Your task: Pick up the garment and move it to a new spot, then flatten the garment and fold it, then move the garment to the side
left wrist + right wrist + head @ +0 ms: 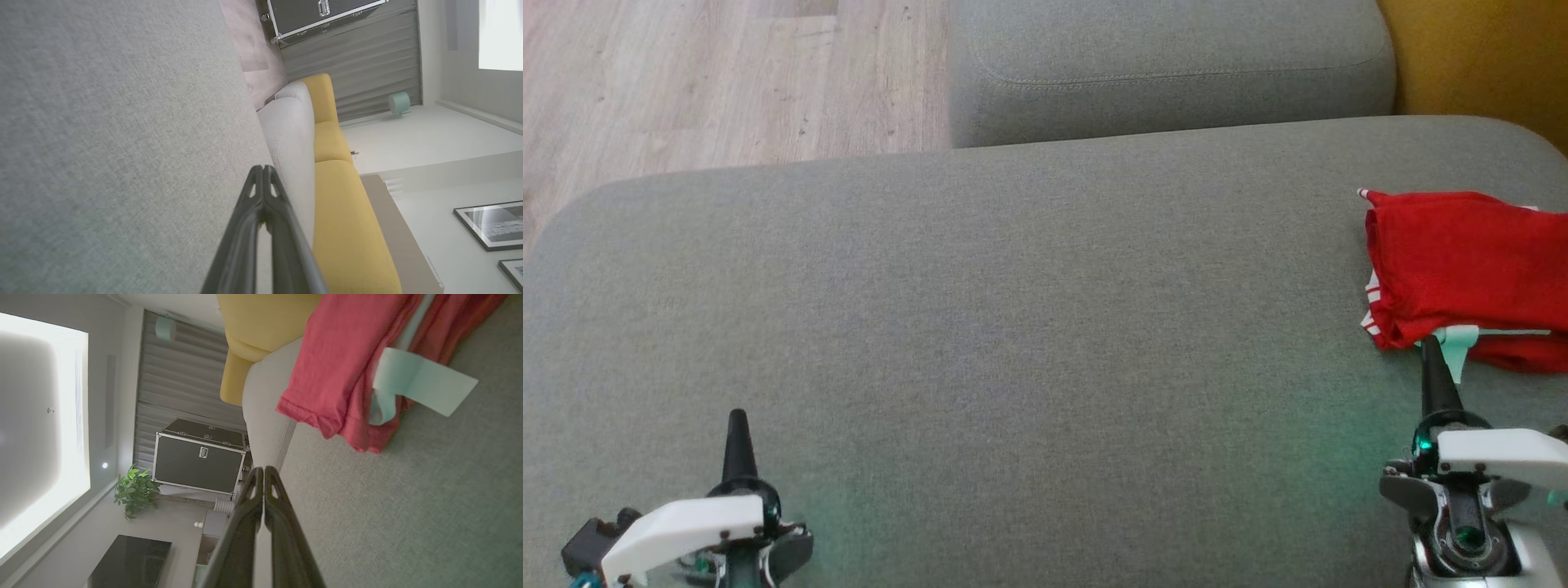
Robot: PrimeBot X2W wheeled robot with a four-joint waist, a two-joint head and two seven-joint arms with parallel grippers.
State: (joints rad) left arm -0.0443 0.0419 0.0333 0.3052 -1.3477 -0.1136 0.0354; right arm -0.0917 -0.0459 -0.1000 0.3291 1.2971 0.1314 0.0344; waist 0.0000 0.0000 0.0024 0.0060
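A wide grey sofa cushion carries the red garment, folded at its right edge. It looks soft, light and floppy, best pinched at a hem corner. The left gripper and right gripper are pressed together, empty.

I saw one red garment, and it had one pale green tag on it. There were two grey cushions: one big cushion and one smaller cushion behind it. There was one yellow sofa. The robot had two sets of jaws, the left jaws and the right jaws. Each set had two long dark fingers, so that made four fingers in all. Far off I counted one black case and one green plant. There were two framed pictures. There was one small round pale green thing.
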